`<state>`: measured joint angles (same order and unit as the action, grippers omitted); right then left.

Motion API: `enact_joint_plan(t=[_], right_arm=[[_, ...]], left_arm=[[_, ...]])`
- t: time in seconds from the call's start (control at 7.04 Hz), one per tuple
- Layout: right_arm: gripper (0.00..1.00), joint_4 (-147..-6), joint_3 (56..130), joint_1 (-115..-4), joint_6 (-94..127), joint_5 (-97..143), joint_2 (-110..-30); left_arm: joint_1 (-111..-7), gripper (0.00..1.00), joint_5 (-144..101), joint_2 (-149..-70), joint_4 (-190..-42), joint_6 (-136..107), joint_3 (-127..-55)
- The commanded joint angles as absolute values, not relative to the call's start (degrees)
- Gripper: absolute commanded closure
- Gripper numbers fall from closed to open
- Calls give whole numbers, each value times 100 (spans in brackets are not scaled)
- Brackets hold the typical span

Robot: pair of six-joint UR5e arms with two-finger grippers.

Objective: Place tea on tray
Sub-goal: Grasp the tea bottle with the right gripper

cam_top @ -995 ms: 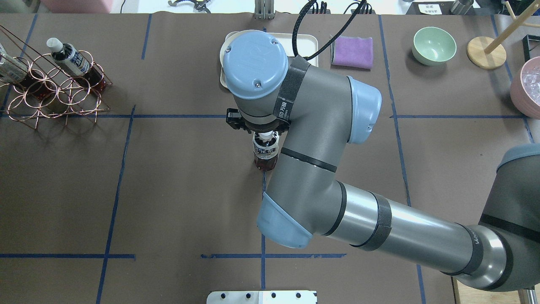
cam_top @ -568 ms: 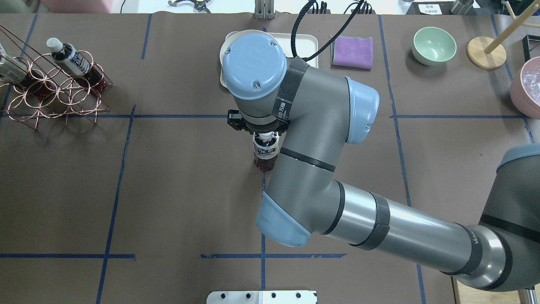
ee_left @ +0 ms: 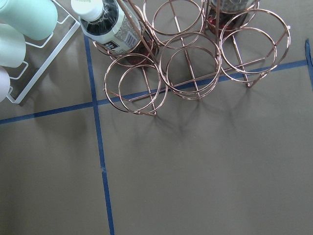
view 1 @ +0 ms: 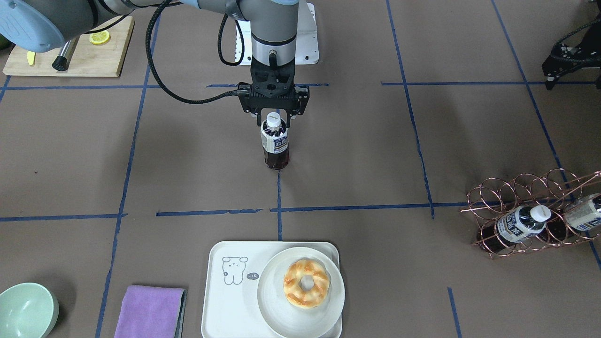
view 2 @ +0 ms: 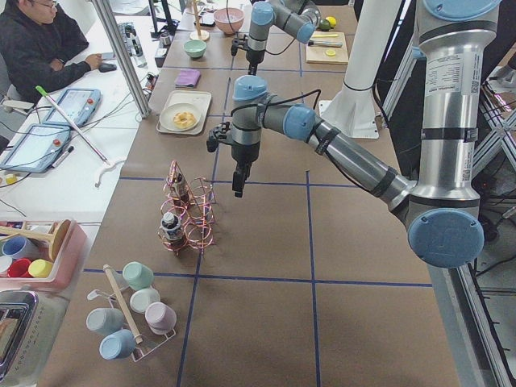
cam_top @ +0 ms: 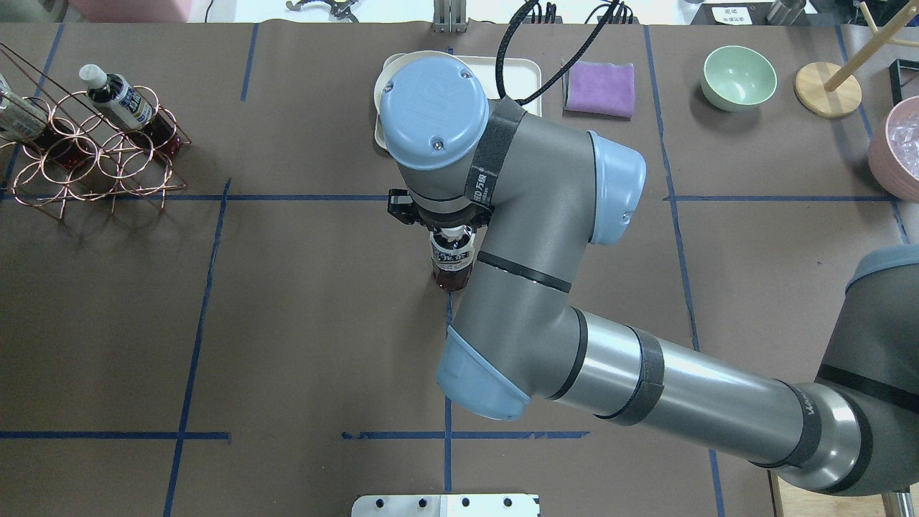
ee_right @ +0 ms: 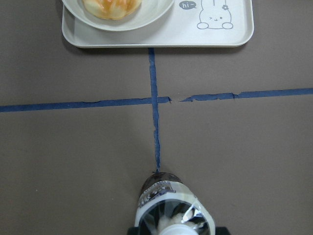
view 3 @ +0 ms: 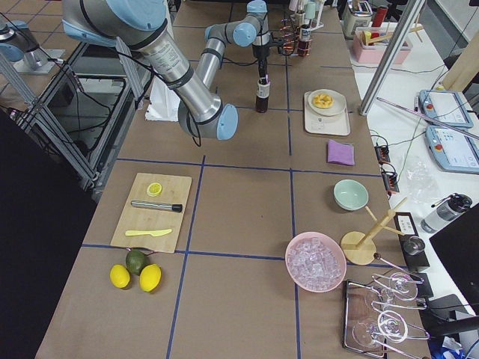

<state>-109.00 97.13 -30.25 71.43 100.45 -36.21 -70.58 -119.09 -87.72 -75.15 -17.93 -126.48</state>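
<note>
The tea (view 1: 275, 146) stands upright on the brown table on a blue tape line; it also shows in the overhead view (cam_top: 451, 260) and at the bottom of the right wrist view (ee_right: 168, 205). My right gripper (view 1: 274, 120) hangs straight over it, closing, with a finger on each side of the white cap. The cream-white tray (view 1: 225, 305) with the bear drawing lies at the table's far side (cam_top: 523, 72) (ee_right: 234, 35), apart from the tea. My left gripper (view 2: 237, 184) hangs above the table by the wire rack. It is open.
A white plate (view 1: 281, 324) with a doughnut (view 1: 306, 283) fills the tray's one half. A copper wire rack (view 1: 530, 206) holds two more bottles. A purple cloth (view 1: 150, 312) and a green bowl (view 1: 26, 310) lie beside the tray. A wooden board (view 1: 70, 56) is near the robot.
My right arm's wrist has shifted very slightly over the tea. The tea has stayed standing in the same place.
</note>
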Motion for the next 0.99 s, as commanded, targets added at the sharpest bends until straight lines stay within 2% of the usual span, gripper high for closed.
enact_joint_plan(t=[0.0, 0.14, 0.57, 0.85], right_arm=[[89, -10925, 9764, -3032, 7146, 10063, -3630], [100, -10951, 9817, -3032, 7146, 10063, -3639], [100, -11057, 9923, -3619, 7050, 10380, -3473], [100, -10874, 9600, -4128, 6568, 10371, -3411]], left_arm=[[-7058, 0, -11909, -8780, -7515, -1828, -12647], [-7049, 0, -11909, -8780, -7515, -1837, -12647], [-7058, 0, -11909, -8780, -7515, -1837, -12656], [-7127, 0, -11918, -8737, -7515, -1785, -12656]])
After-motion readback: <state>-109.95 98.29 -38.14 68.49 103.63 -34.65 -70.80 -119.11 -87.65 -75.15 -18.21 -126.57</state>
